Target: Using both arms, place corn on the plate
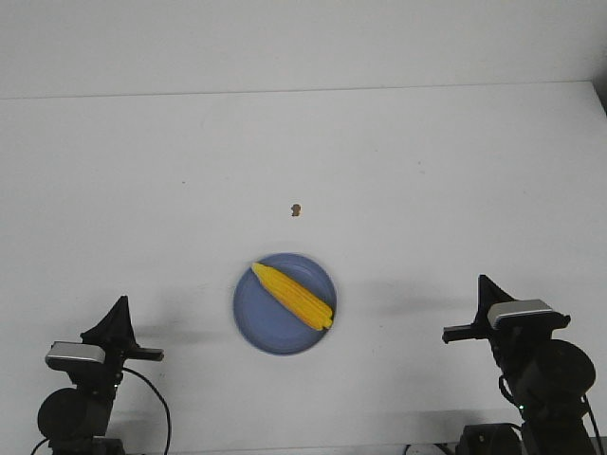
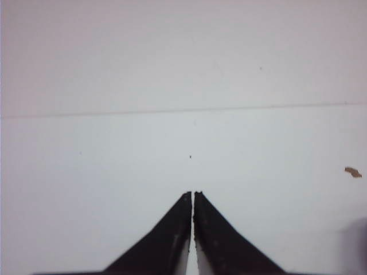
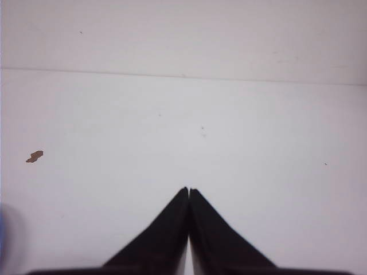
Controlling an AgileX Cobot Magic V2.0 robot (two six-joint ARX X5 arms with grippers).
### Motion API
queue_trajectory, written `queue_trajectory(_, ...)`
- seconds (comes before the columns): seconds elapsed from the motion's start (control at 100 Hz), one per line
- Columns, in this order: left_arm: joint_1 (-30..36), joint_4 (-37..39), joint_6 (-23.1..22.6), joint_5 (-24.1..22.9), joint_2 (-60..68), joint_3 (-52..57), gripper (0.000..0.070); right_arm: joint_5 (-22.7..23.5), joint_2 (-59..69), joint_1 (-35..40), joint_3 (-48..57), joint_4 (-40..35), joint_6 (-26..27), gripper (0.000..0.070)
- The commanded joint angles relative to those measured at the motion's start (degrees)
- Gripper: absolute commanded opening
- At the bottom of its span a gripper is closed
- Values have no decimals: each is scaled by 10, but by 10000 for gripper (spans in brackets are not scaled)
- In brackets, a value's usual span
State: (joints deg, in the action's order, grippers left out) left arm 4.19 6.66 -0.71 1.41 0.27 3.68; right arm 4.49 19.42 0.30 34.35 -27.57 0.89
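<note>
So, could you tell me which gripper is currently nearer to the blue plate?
Left. The left gripper sits off the blue plate's left side, a shorter gap than the right gripper, off its right side. Both are shut and empty.

Matt white table (image 1: 427, 190), bumpy corn (image 1: 294, 295)

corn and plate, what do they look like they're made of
The corn looks like moulded plastic or a similar toy material: evenly bright yellow and faintly glossy, though real corn can't be ruled out. The plate looks like plastic or glazed ceramic: plain periwinkle blue, smooth, unmarked, with a slightly raised rim.
</note>
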Motion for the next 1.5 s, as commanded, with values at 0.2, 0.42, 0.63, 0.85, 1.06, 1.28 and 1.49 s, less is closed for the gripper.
queue_trajectory(0.2, -2, 46, -1, -2, -1, -29, 6, 0, 1, 0, 5, 6, 2, 1)
queue_trajectory(0.42, -19, 54, -1, -2, -1, -29, 6, 0, 1, 0, 5, 6, 2, 1)
queue_trajectory(0.63, -20, 54, -1, -2, -1, -29, 12, 0, 1, 0, 5, 6, 2, 1)
queue_trajectory(0.85, -20, 54, -1, -2, -1, -29, 12, 0, 1, 0, 5, 6, 2, 1)
queue_trajectory(1.06, -20, 54, -1, -2, -1, -29, 12, 0, 1, 0, 5, 6, 2, 1)
queue_trajectory(1.28, -20, 54, -1, -2, -1, -29, 12, 0, 1, 0, 5, 6, 2, 1)
queue_trajectory(1.49, -20, 54, -1, -2, -1, -29, 12, -1, -8, 0, 5, 6, 1, 1)
